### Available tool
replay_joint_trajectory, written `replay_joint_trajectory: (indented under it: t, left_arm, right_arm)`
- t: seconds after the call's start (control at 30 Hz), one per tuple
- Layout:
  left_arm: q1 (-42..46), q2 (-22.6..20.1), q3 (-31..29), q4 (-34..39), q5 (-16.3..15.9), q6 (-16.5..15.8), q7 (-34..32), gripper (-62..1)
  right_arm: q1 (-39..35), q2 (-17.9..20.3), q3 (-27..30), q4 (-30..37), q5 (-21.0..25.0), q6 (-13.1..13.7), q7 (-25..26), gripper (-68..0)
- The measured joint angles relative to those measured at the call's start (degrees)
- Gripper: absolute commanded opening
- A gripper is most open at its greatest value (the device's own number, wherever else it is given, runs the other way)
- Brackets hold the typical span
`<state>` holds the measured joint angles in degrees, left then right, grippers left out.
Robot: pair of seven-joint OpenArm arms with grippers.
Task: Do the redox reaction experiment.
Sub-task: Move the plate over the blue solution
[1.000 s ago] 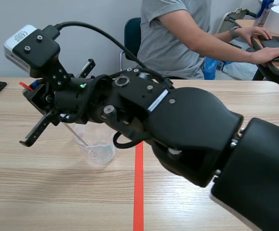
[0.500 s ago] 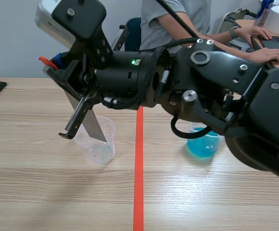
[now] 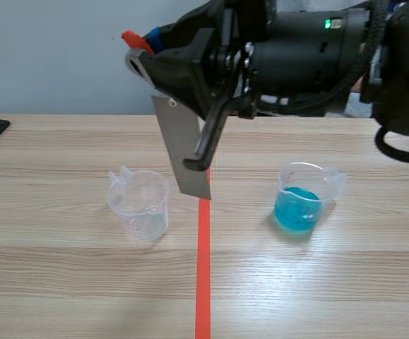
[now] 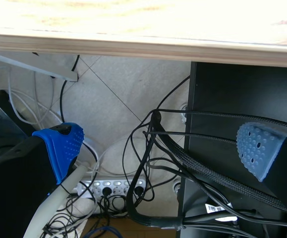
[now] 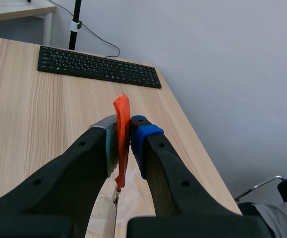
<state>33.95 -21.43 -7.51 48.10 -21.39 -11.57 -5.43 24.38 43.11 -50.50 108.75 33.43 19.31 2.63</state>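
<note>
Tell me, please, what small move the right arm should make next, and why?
Probably carry the metal strip to the right, above the blue-liquid beaker. The right gripper is shut on the strip, which hangs raised between the clear beaker and that one.

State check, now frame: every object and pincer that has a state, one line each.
right pincer: shut on metal strip
metal strip: held aloft, hanging slightly tilted, in neither beaker
left pincer: open, empty
clear beaker: upright, looks empty
blue-liquid beaker: upright, part full
</note>
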Motion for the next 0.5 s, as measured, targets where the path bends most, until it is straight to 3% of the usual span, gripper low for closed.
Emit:
replay_joint_trajectory:
  t: [0.27,0.5]
  left_arm:
    - [0.00,0.00,0.00,0.00,0.00,0.00,0.00,1.4]
    - [-0.02,0.02,0.00,0.00,0.00,0.00,1.05,1.4]
  right_arm:
    - [0.02,11.72,6.29,-0.04,5.27,6.40,1.03,-66.2]
    - [0.02,20.00,7.32,-0.20,6.73,6.64,3.69,-66.2]
